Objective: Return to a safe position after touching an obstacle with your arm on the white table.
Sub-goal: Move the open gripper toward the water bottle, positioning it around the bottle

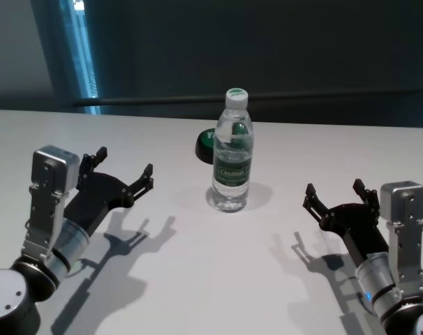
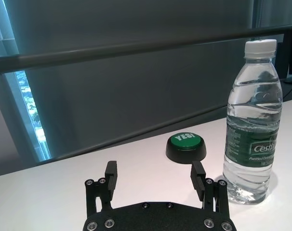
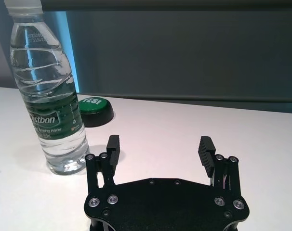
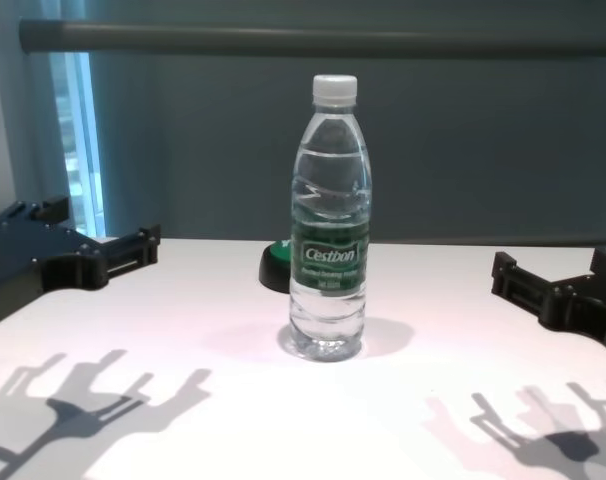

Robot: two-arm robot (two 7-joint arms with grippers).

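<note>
The obstacle (image 1: 232, 152), a tall clear water bottle with a white cap and a green label band, stands upright near the middle of the white table (image 1: 218, 279). Just behind the bottle, on its left side, sits a low black button with a green top (image 1: 205, 144), a short way from its base; the two do not touch.

The left gripper (image 1: 125, 167) hovers above the table well to the left of the bottle, its fingers spread wide with nothing between them. The right gripper (image 1: 335, 192) hangs well to the right of the bottle and a little nearer the robot, its fingers likewise spread apart and empty. Both point roughly forward past the bottle, and neither arm touches it; open white tabletop lies between each gripper and the bottle's base, and each casts its own shadow on the table, apart from the bottle.

Judging from this layout, the arms sit in a symmetric, withdrawn pose flanking the bottle, so no contact is under way. Either the touch is not yet made, or the retreat is largely done; the pictures alone cannot settle which. If the contact is done, little seems left beyond settling both arms clear of the bottle, which is standing and looks undisturbed
</note>
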